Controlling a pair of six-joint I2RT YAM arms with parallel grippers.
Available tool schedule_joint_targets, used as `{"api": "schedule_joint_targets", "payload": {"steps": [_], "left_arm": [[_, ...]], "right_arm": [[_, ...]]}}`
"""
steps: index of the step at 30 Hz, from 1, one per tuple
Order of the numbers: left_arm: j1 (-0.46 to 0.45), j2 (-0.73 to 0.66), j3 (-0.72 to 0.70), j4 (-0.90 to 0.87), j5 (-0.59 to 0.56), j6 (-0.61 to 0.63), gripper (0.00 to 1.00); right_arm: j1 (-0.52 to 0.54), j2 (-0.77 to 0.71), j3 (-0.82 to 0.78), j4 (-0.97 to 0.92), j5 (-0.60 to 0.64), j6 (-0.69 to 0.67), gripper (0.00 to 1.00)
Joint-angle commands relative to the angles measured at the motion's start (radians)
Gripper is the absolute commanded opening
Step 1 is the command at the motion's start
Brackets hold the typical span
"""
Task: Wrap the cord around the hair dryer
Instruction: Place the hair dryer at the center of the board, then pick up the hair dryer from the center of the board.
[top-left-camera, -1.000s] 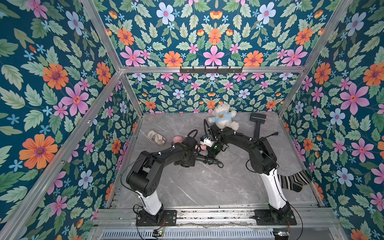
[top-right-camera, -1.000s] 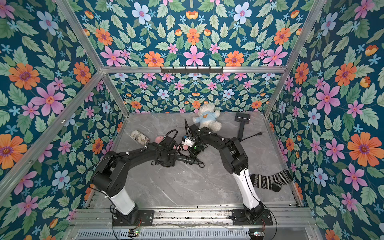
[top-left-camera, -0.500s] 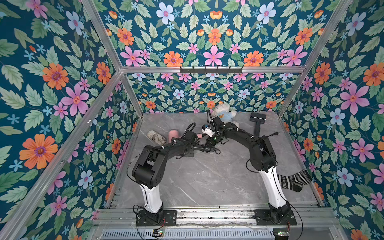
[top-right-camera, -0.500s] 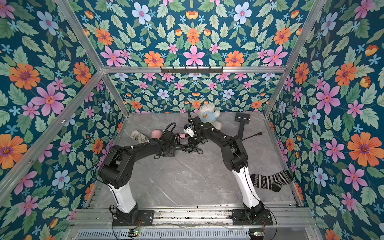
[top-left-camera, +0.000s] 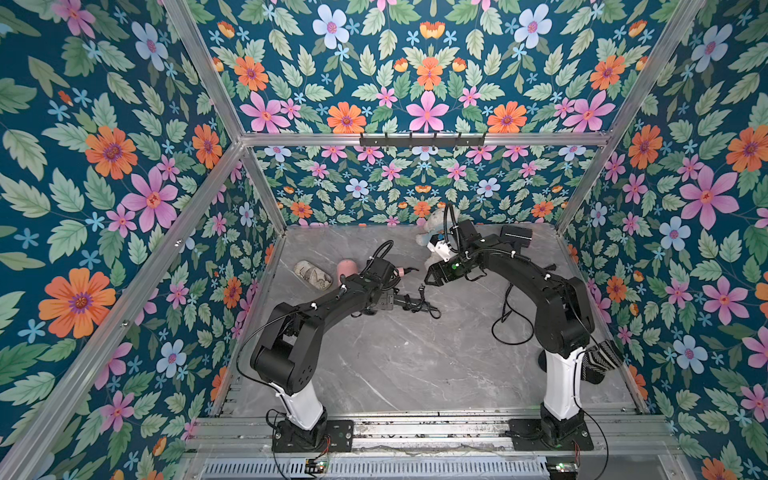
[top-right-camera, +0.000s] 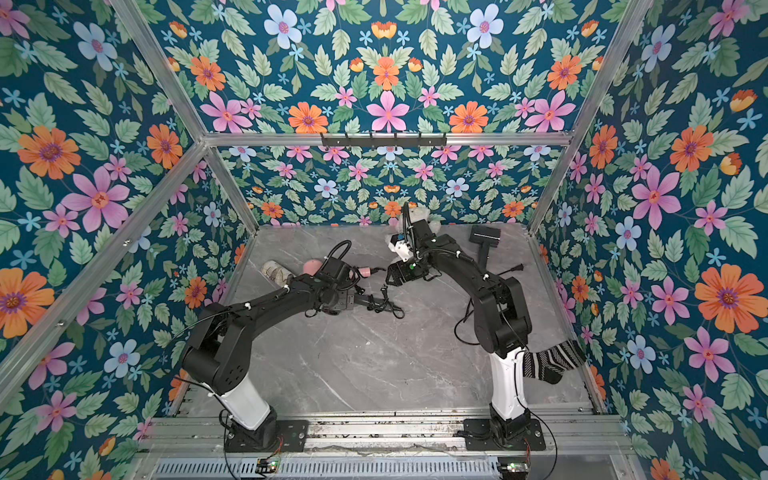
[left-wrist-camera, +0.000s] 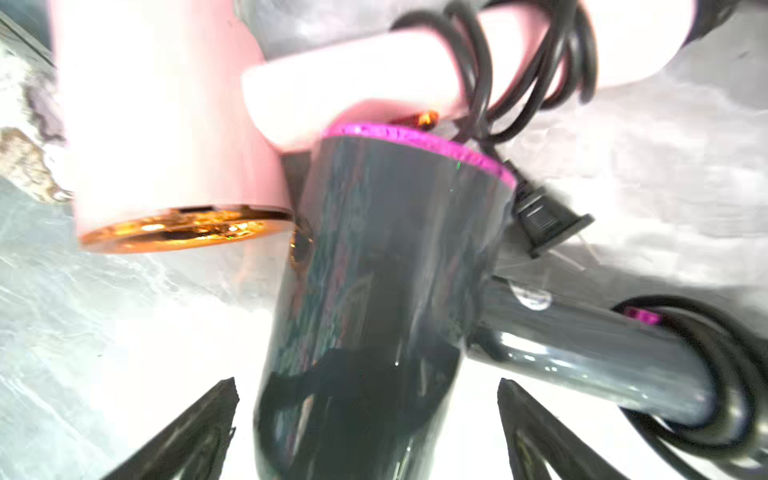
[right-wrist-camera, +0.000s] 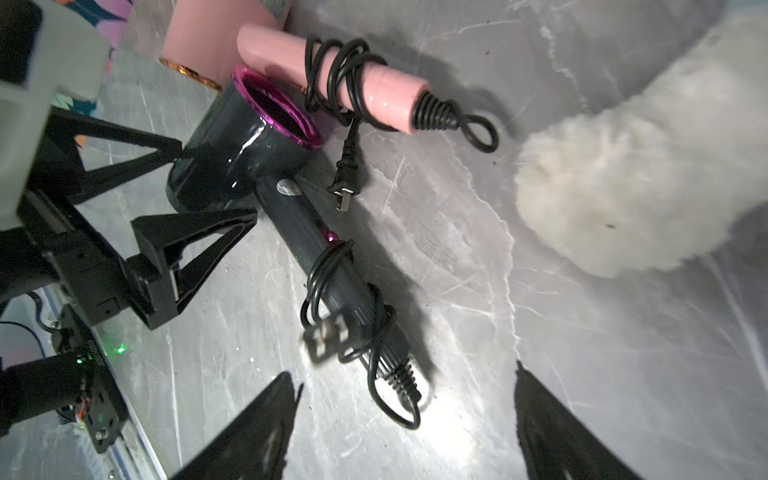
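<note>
The wrapping is being judged as finished, and letting go is being taken as the step in hand. The left end effector (left-wrist-camera: 365, 386) is being kept spread wide, its fingers being set to either side of the barrel of the dark hair dryer (right-wrist-camera: 232, 153) with nothing clenched; whether a fingertip is touching the barrel cannot be told. The dryer is lying on the table (top-left-camera: 395, 365) between the two arms. Its cord (right-wrist-camera: 376, 340) is being carried in loose coils around the handle, and the plug (right-wrist-camera: 328, 332) is sticking up above them. The right end effector (right-wrist-camera: 405, 374) is likewise being held released, hovering over the handle's end and gripping nothing.

The next move is being judged to call for both arms being drawn straight back, clear of the coils, since a snagged loop or the untucked plug could undo the winding.

The table is being shown as grey and marble-patterned. Across it are being seen a patterned shoe-like item (top-left-camera: 313, 274), a pink hair dryer (right-wrist-camera: 353, 91) with its own cord wound, lying against the dark one's magenta-rimmed end, a white plush toy (top-left-camera: 432, 224), a black long-handled tool (top-left-camera: 515, 237) and a striped sock (top-left-camera: 598, 361). The space is being enclosed by floral walls (top-left-camera: 124, 166) on an aluminium frame (top-left-camera: 291, 139).
</note>
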Motion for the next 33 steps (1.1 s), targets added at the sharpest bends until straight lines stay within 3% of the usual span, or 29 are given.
{"api": "schedule_joint_targets", "payload": {"steps": [1, 5, 13, 20, 24, 33], "left_arm": [[-0.001, -0.033, 0.000, -0.012, 0.003, -0.021, 0.99], [-0.001, -0.075, 0.000, -0.005, 0.016, -0.017, 0.99], [-0.001, -0.184, 0.004, 0.074, 0.089, 0.020, 0.99], [-0.002, -0.358, -0.036, 0.072, 0.062, 0.025, 0.99], [-0.002, -0.432, -0.095, 0.042, 0.046, 0.023, 0.99], [-0.002, -0.529, -0.203, 0.041, 0.067, -0.021, 0.99]], "right_arm": [[-0.066, -0.077, -0.058, 0.034, 0.014, 0.091, 0.83], [-0.175, -0.168, -0.167, 0.066, 0.075, 0.163, 0.82], [-0.337, -0.182, -0.255, 0.059, 0.409, 0.295, 0.80], [-0.462, 0.030, -0.052, 0.003, 0.429, 0.375, 0.76], [-0.467, 0.161, 0.089, -0.059, 0.428, 0.351, 0.74], [-0.497, 0.307, 0.240, -0.107, 0.400, 0.362, 0.70]]}}
